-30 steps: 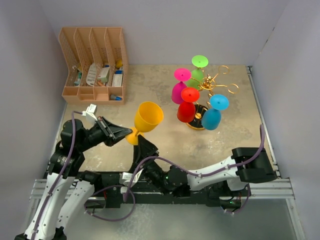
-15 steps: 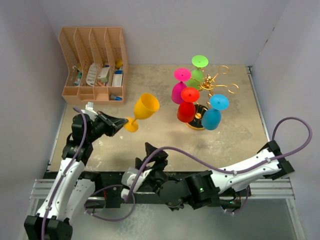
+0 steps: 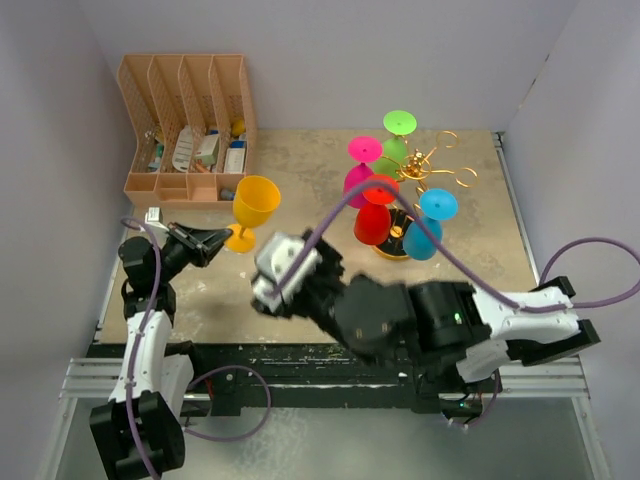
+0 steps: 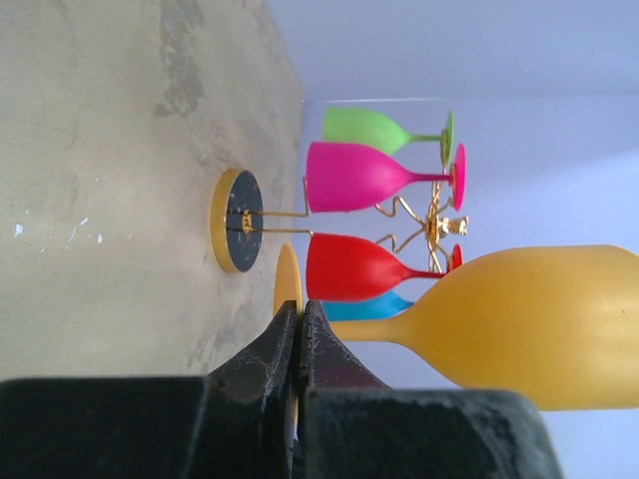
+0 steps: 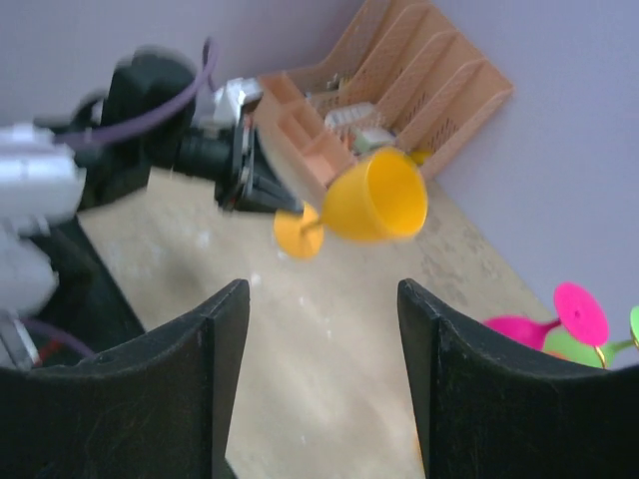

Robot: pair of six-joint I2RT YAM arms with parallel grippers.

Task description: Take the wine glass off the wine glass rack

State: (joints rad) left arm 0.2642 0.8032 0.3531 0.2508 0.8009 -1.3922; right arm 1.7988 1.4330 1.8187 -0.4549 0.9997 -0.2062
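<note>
Smooth opaque yellow glass (image 3: 256, 200) is off the curly gold-wire rack (image 3: 432, 172), well to its left. Its thin round foot is pinched by left gripper (image 3: 218, 241). Black-fingered right gripper (image 5: 321, 299) is spread wide, holding nothing.

A robot lab cell: bare lilac walls (image 3: 300, 60) box a tabletop (image 3: 470, 270), arms (image 3: 143, 345) on aluminium rail (image 3: 560, 375).

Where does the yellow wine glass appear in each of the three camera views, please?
Top external: yellow wine glass left of centre.
Left wrist: glass fills lower right.
Right wrist: glass upper centre.
Shared landmark: pink glass, in all three.
</note>
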